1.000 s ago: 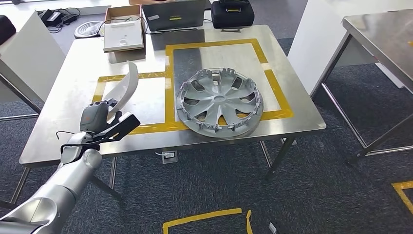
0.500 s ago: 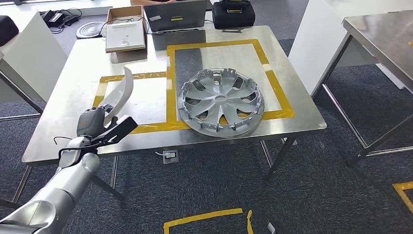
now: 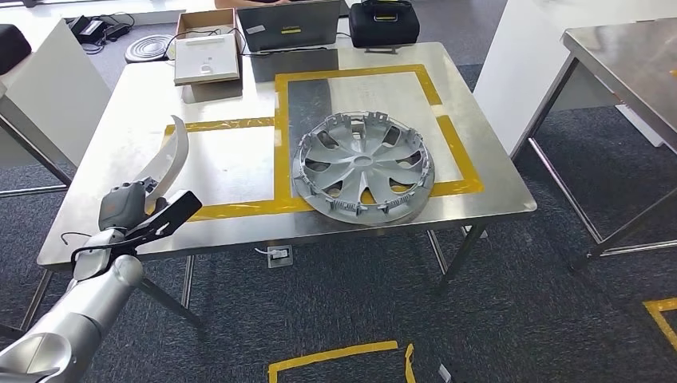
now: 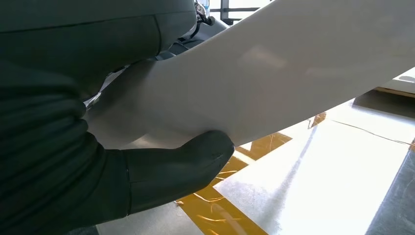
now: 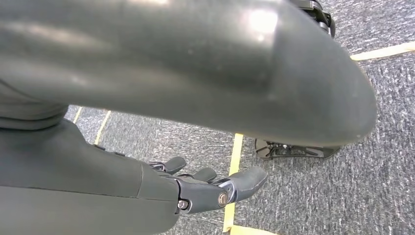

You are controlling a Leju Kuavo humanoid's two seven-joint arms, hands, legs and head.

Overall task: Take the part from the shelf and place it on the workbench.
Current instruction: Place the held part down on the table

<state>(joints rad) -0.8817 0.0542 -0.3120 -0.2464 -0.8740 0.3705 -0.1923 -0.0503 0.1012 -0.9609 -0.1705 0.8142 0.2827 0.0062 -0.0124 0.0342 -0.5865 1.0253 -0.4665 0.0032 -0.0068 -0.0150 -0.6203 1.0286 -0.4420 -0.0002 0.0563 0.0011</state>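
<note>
Left hand (image 3: 132, 209) gripping curved white part (image 3: 167, 159), held upright above the near left edge of the steel workbench (image 3: 120, 96), over yellow tape. Silver wheel cover (image 3: 363, 166) lying flat further right on the same surface. Right hand (image 5: 215, 188) hanging above grey carpet, fingers loosely apart, holding nothing.

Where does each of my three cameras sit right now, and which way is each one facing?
Head view: high on the body, facing forward and down at the workbench and hubcap; left arm rises from below.
Left wrist view: behind the left hand, close on the white part it grips above yellow tape.
Right wrist view: on the hanging arm, facing carpet; right hand holds nothing.
Shared: head and left wrist views both show the white part.
</note>
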